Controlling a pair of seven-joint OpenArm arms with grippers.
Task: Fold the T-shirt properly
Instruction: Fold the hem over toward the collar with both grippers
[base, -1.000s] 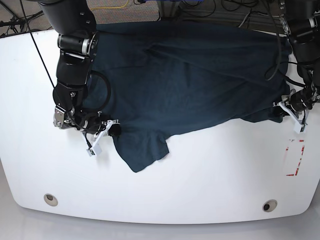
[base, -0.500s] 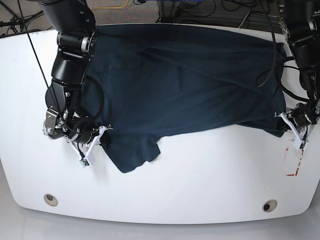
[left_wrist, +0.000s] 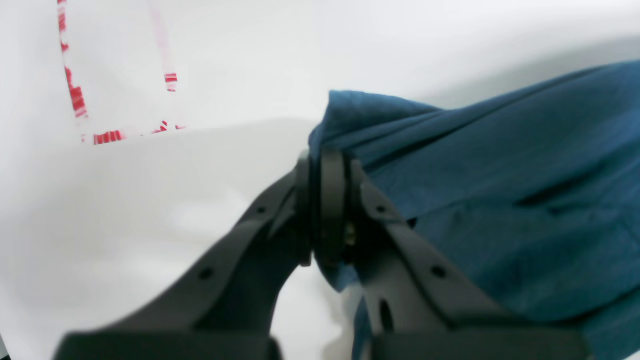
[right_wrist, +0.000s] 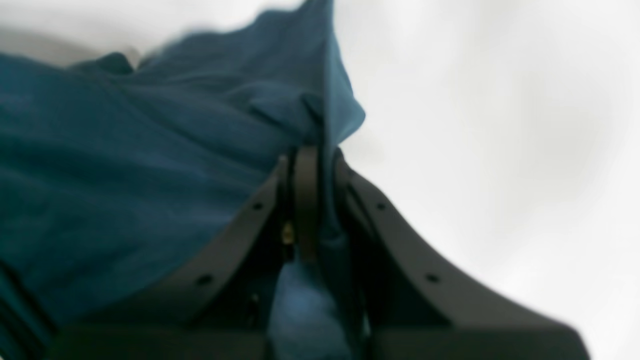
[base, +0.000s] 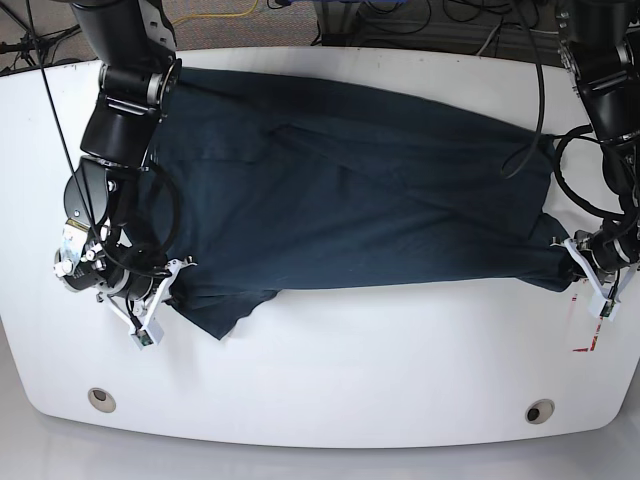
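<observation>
Dark navy-blue short-sleeved cotton T-shirt (base: 340, 190) lies spread and wrinkled across the white round-cornered table (base: 400, 370) in the base view, pulled between both arms. Left wrist view: the left gripper (left_wrist: 327, 165) is pressed together on a bunched shirt corner near red tape marks (left_wrist: 75, 95). Right wrist view: the right gripper (right_wrist: 310, 160) pinches another shirt edge.

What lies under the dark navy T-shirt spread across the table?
Under the wrinkly dark navy-blue cotton T-shirt only the white table shows around its edges. Both the left gripper and right gripper pinch its corners. Anything beneath the cloth is covered.
</observation>
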